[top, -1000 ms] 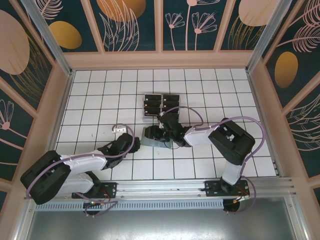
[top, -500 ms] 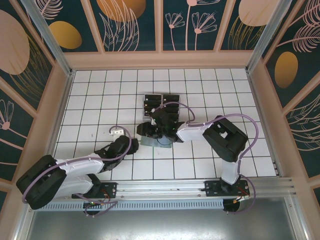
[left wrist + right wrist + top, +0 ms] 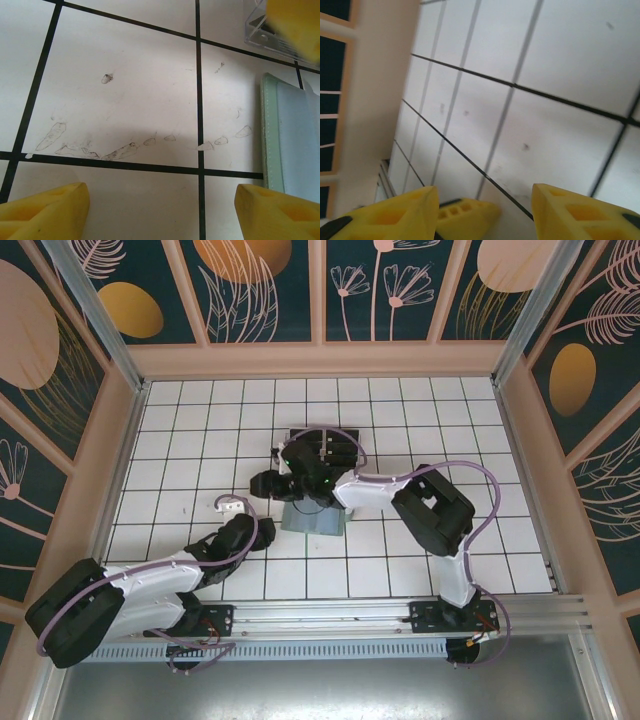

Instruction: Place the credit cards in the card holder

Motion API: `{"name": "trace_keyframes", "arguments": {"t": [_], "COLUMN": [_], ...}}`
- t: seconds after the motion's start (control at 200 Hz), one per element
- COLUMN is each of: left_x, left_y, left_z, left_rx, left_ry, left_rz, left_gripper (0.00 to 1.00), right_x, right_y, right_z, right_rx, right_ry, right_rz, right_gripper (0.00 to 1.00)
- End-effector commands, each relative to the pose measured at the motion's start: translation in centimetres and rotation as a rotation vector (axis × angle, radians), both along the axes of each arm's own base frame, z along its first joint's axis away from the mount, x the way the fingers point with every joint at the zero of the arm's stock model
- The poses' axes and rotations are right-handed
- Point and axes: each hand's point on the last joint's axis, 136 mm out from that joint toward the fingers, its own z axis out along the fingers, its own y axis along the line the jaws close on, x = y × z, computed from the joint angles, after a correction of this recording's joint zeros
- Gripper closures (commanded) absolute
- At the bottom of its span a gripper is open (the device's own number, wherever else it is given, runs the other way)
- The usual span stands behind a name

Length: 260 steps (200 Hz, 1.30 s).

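The card holder [image 3: 315, 520] is a flat grey-green wallet lying on the tiled floor; its left edge shows in the left wrist view [image 3: 292, 135]. Black credit cards [image 3: 325, 448] sit in a clear slotted rack just behind it. My right gripper [image 3: 262, 483] hovers left of the rack and wallet, pointing left. Its yellow fingers stand apart in the right wrist view [image 3: 484, 192], with floor showing between them. My left gripper [image 3: 262, 530] sits low just left of the wallet, open [image 3: 160, 195] over bare tile.
A corner of the clear rack [image 3: 265, 30] and a blurred yellow piece [image 3: 295, 20] show at the top right of the left wrist view. Dark patterned walls [image 3: 120, 450] ring the white tiled floor. Both arms crowd the middle.
My right gripper has swung from over the wallet up and to the left, ending left of the rack. My left gripper has drawn back slightly to the lower left.
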Motion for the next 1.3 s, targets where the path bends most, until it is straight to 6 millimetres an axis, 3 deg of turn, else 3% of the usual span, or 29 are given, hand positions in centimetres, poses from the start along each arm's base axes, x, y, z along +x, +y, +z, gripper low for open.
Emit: {"name": "trace_keyframes", "arguments": {"t": [0.0, 0.09, 0.205, 0.505, 0.661, 0.776, 0.901, 1.036, 1.176, 1.296], "left_x": [0.0, 0.4, 1.1, 4.1, 5.2, 6.1, 7.6, 10.1, 12.7, 14.4], "left_y": [-0.3, -0.9, -2.3, -6.4, -7.1, -7.3, -6.9, -5.3, -3.3, -1.3], "left_z": [0.4, 0.9, 1.6, 3.3, 2.3, 2.7, 4.2, 5.9, 7.5, 8.0], "left_rx": [-0.003, -0.006, -0.003, 0.042, 0.091, 0.103, 0.106, 0.027, 0.013, -0.015], "left_ry": [0.000, -0.003, -0.007, -0.011, 0.022, 0.017, -0.010, -0.014, -0.025, -0.009], "left_rz": [-0.004, -0.024, -0.068, -0.169, -0.154, -0.134, -0.098, -0.036, 0.011, 0.052], "left_gripper": [0.23, 0.22, 0.19, 0.08, 0.05, 0.03, 0.02, 0.01, 0.01, 0.01], "right_x": [0.0, 0.1, 0.3, 1.9, 3.6, 5.3, 6.9, 7.8, 7.3, 5.9], "right_y": [0.0, -1.6, -5.0, -16.1, -19.6, -21.7, -22.2, -20.4, -16.6, -13.0], "right_z": [3.3, 4.1, 3.7, 2.3, 2.2, 2.7, 4.4, 5.2, 5.3, 3.9], "right_rx": [0.012, -0.004, -0.041, -0.214, -0.411, -0.465, -0.449, -0.463, -0.514, -0.617], "right_ry": [-0.070, -0.091, -0.097, -0.149, -0.236, -0.264, -0.300, -0.350, -0.456, -0.571], "right_rz": [0.029, -0.007, -0.072, -0.251, -0.273, -0.312, -0.313, -0.236, -0.071, 0.113], "right_gripper": [0.48, 0.48, 0.48, 0.48, 0.48, 0.48, 0.48, 0.48, 0.49, 0.50]}}
